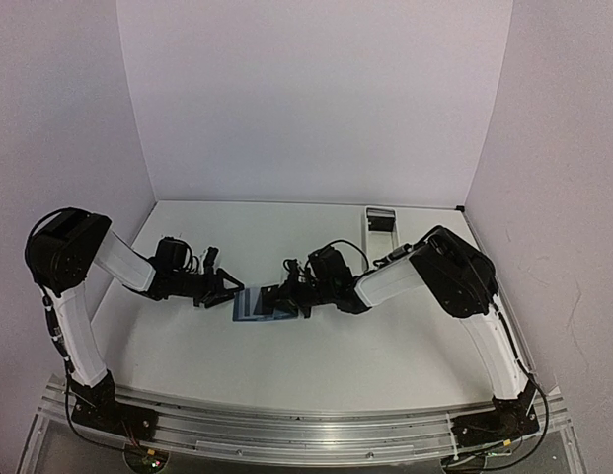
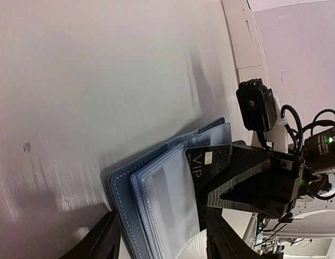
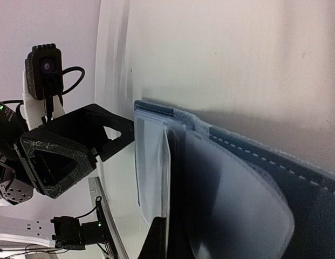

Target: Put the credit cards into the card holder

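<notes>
— What's the room like from where you sit?

— Plain pale walls on three sides. My arms work on a white matte table, which has a soft glare ahead of the left gripper. A small white object sits well beyond my right gripper, by the far wall.

— And the card holder?

— The card holder lies open on the table between my two tools, with its clear sleeves fanned up. On the left, my fingers stand apart either side of its near edge. I cannot tell whether they touch it.

— The right side?

— That gripper is clamped on a black credit card marked VIP. The card's front end is in among the sleeves.

— Anything you can't make out?

— Both wrist views crop the holder at the bottom. The sleeves hide how deep the card sits. From overhead, my right gripper covers part of the holder.
</notes>
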